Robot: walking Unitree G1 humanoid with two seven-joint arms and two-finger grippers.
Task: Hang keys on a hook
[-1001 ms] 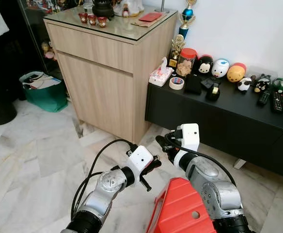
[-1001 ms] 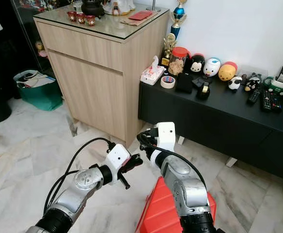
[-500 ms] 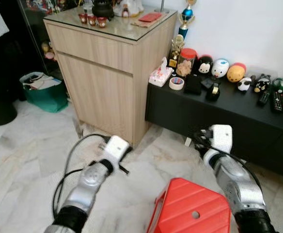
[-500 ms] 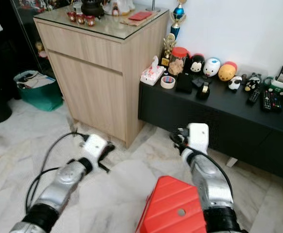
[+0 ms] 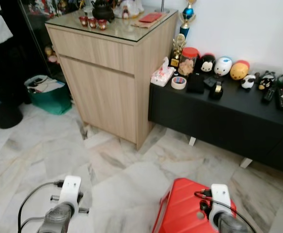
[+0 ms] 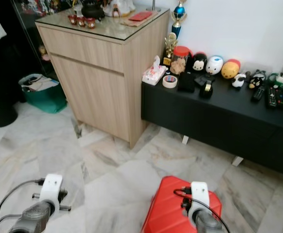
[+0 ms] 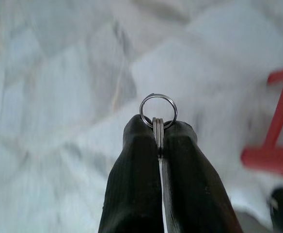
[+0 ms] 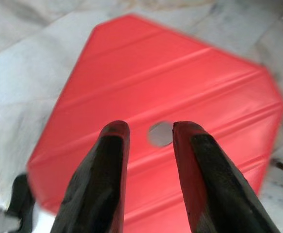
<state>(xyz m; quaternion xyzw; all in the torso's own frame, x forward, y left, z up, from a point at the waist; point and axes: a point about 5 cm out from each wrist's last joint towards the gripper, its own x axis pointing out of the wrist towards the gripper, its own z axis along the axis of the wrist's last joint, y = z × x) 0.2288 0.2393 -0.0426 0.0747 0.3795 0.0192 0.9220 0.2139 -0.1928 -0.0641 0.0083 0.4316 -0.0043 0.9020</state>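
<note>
Marble-tiled floor (image 5: 132, 174) by light wooden cabinet (image 5: 112, 73) and low black counter (image 5: 228, 116); no hook in sight, keys could slip while walking.
Left gripper (image 7: 159, 127) low over the floor, pinched tight on silver key ring (image 7: 158, 109); right gripper (image 8: 150, 133) parted, empty, above red plastic stool (image 8: 180, 82).

keys (image 7: 158, 127) mostly hidden btwn fingers (image 7: 134, 174), red stool (image 7: 277, 141) blurred, edge-cut
</note>
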